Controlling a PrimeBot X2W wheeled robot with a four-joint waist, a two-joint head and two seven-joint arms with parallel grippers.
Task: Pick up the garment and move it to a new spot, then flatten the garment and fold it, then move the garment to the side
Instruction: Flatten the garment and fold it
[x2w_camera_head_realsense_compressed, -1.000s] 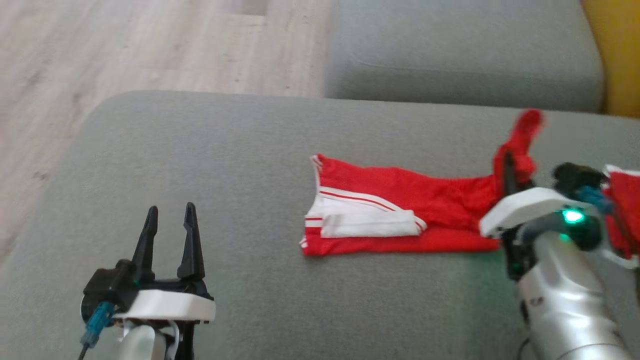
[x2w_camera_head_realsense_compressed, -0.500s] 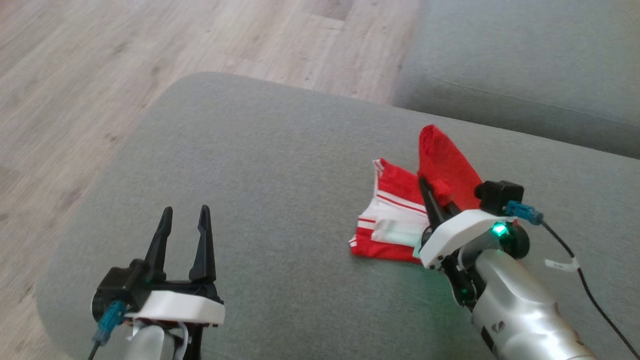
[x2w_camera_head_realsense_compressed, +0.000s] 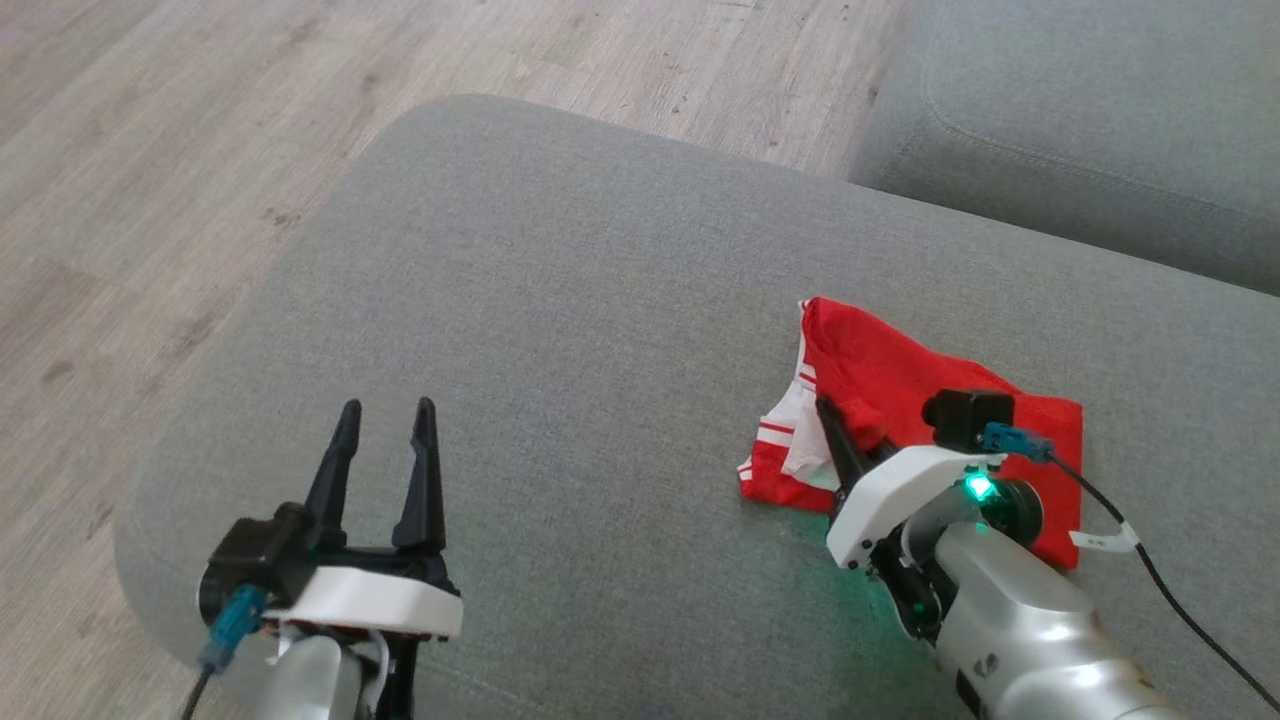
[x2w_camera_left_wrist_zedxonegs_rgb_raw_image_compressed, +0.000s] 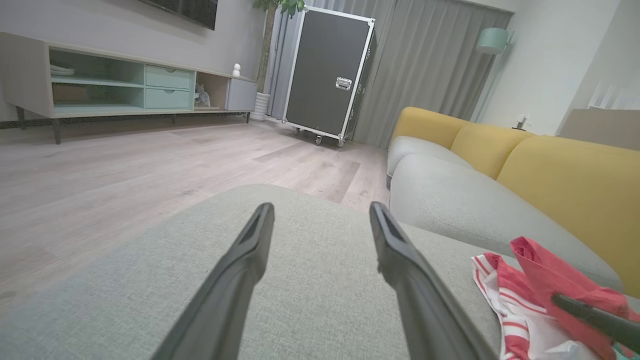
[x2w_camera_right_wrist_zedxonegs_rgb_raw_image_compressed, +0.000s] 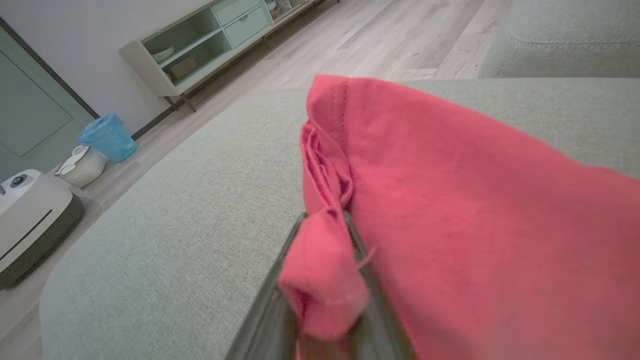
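At left, pale wood floor (x2w_camera_head_realsense_compressed: 150, 150) runs past the rounded corner of a grey sofa cushion (x2w_camera_head_realsense_compressed: 600, 280); over the cushion's near left part the left gripper (x2w_camera_head_realsense_compressed: 388, 408) hangs with its two dark fingers spread wide and nothing between them; well apart to the right, the red garment (x2w_camera_head_realsense_compressed: 900, 375), white-striped at its hem, lies doubled over on the cushion, one red layer laid across the other; at its near edge the right gripper (x2w_camera_head_realsense_compressed: 848, 432) is pinched narrowly on a bunched fold of the red cloth, as the right wrist view makes plain. The danger appears to lie in letting go; if cloth clings to a finger as the jaws part, or the arm draws back low, the top layer could drag open and undo the fold; a skewed edge could leave later folds crooked.
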